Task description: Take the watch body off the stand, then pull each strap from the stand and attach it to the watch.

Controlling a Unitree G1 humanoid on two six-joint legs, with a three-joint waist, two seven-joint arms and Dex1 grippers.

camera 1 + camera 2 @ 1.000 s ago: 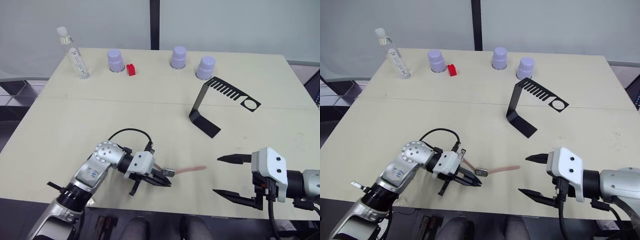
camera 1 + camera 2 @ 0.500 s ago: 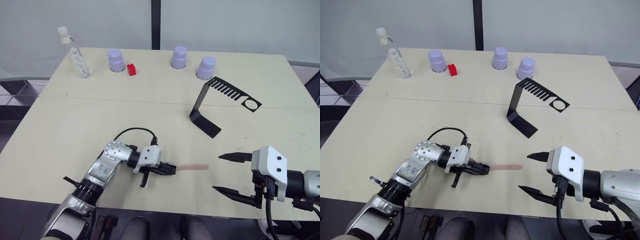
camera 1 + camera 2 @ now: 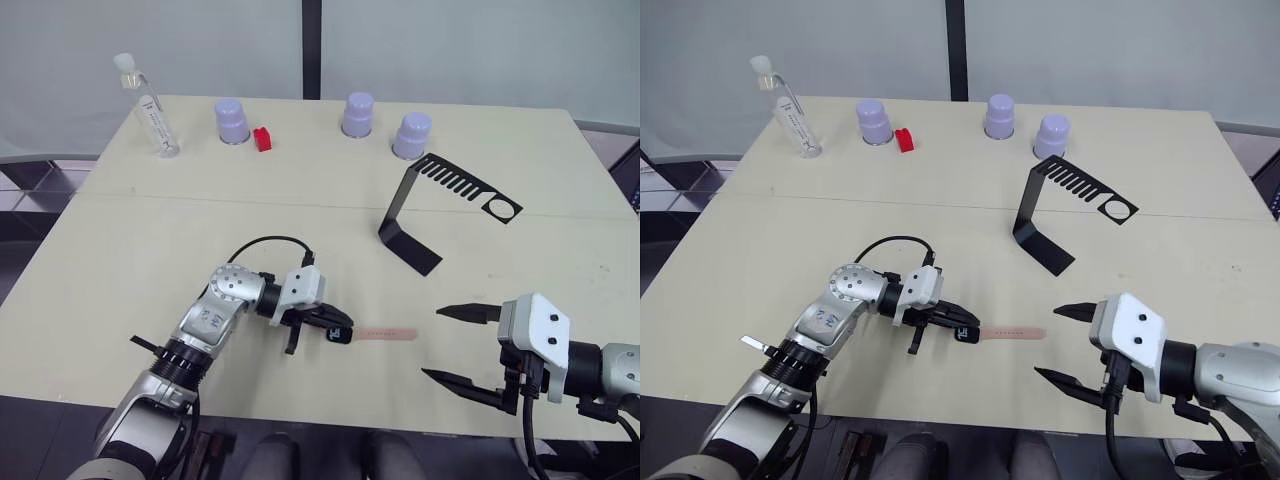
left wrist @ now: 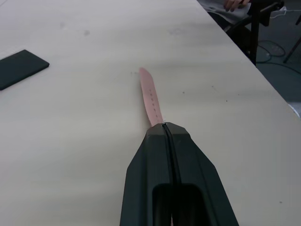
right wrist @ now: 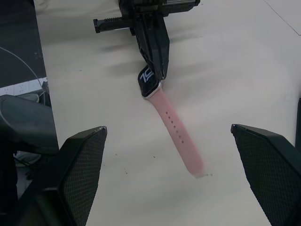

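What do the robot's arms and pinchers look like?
Both arms are silver metal with black joints. The left arm has a round silver elbow with little holes, a looping black cable, and a white block before its tool. The right tool has a chunky white housing with dark dots and two long, pointy black fingers with textured pads.

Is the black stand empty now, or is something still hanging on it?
Empty. The stand's comb slots and round ring hold nothing. The watch with a pink strap is at the left hand.
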